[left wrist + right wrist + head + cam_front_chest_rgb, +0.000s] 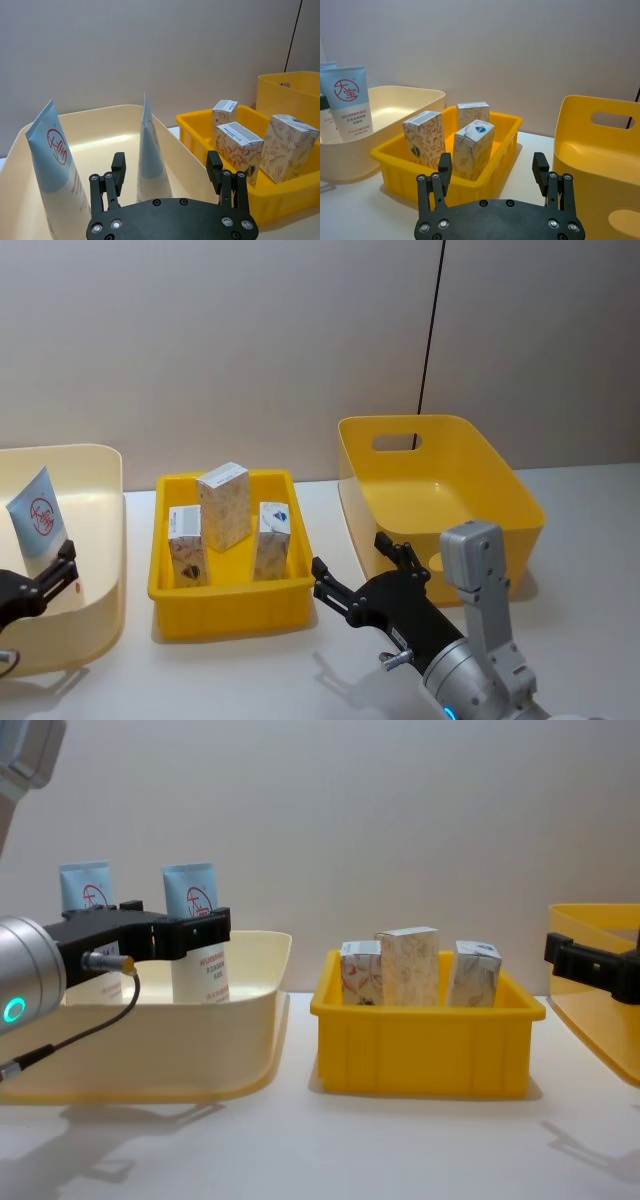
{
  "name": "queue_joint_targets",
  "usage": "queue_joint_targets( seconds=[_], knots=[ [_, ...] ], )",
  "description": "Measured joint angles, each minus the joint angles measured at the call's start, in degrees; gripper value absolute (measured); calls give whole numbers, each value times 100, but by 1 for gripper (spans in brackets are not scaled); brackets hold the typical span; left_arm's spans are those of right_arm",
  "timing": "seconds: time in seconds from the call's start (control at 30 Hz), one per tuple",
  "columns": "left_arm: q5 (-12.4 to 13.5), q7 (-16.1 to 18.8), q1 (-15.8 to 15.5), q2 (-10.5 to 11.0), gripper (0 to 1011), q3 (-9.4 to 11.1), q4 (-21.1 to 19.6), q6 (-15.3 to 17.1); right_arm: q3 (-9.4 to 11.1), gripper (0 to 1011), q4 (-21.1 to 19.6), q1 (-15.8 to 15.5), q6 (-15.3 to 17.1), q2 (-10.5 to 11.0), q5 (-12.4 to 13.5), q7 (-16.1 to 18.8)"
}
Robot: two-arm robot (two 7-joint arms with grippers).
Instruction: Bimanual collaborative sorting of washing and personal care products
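Observation:
Two light-blue tubes (55, 175) (150, 155) with a red circle logo stand upright in a cream bin (100, 112) at the left. One tube (35, 515) shows in the head view. My left gripper (166, 172) is open over the bin's near rim, and the narrower-looking tube stands just ahead of the gap between its fingers, untouched. Three marbled cartons (224, 505) (187, 545) (272, 538) stand in a yellow tray (230, 595) in the middle. My right gripper (352, 554) is open and holds nothing, hovering low beside the tray's right front corner and facing the cartons (472, 155).
A large yellow bin (500, 480) with handle cut-outs stands at the right with nothing in it, close behind my right arm. The white tabletop (250, 670) in front of the tray is bare. A plain wall runs behind everything.

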Motion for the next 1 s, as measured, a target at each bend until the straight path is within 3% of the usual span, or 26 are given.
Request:
queue_joint_targets(
  seconds=[0.47,1.0],
  knots=[
    [-274,-427,-399,-192,1003,-46,549,131,0,1001,0,0,0,0,0,0],
    [-159,-317,-860,-481,979,-56,1227,164,0,1001,0,0,0,0,1,0]
  ],
)
